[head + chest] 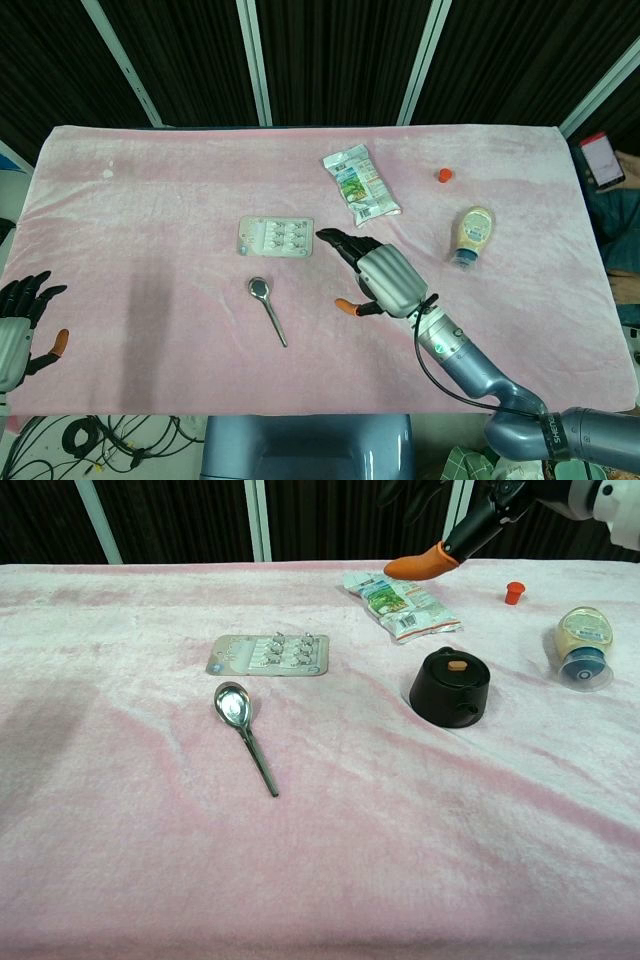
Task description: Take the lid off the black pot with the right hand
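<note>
The black pot (450, 688) stands on the pink cloth right of centre, its lid on, with a small tan knob (457, 665) on top. My right hand (378, 272) hovers above it with its fingers spread and holds nothing; in the head view it hides the pot. The chest view shows only that hand's (470, 520) orange-tipped thumb and dark fingers at the top edge, well clear of the lid. My left hand (20, 320) hangs at the table's near left corner, fingers apart and empty.
A blister pack (276, 237) and a metal spoon (268, 310) lie left of the pot. A snack packet (361, 184) lies behind it. A red cap (443, 176) and a tipped-over sauce bottle (471, 235) are to its right.
</note>
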### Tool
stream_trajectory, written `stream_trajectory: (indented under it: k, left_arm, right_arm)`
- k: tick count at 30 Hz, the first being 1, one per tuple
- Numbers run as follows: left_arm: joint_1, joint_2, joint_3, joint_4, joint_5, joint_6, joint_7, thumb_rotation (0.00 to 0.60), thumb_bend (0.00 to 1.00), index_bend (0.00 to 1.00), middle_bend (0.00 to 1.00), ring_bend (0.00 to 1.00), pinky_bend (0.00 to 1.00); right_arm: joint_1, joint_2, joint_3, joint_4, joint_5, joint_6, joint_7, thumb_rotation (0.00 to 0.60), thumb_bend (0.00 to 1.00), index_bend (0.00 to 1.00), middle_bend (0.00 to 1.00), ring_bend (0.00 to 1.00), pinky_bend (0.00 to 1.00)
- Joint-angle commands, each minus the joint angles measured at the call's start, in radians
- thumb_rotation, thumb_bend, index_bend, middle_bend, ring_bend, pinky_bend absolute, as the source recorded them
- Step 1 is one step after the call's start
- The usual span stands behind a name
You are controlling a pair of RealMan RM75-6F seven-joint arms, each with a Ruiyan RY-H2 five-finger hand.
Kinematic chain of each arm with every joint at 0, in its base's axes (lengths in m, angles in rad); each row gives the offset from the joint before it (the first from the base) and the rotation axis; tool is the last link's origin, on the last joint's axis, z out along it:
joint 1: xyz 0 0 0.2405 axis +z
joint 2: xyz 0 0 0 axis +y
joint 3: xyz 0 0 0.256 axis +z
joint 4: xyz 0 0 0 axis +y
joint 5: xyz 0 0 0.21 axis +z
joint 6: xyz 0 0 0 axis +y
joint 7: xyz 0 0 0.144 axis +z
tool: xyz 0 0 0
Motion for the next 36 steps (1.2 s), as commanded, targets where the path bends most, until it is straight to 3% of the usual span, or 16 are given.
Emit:
stream_trajectory:
  k: [1, 36]
  left_arm:
    - [0.000, 0.000, 0.000, 0.000, 0.000, 0.000, 0.000, 0.600, 0.42, 0.18, 0.04, 0.00, 0.02]
    - [0.001, -0.001, -0.001, -0.001, -0.004, -0.001, 0.007, 0.600, 0.42, 0.17, 0.04, 0.00, 0.02]
  right_arm:
    - [0.000, 0.001, 0.001, 0.000, 0.001, 0.000, 0.000, 0.600, 0.14, 0.09, 0.11, 0.24, 0.29]
    - [0.002, 0.023, 0.003, 0.002, 0.056, -0.018, -0.038, 0.600, 0.14, 0.09, 0.11, 0.24, 0.29]
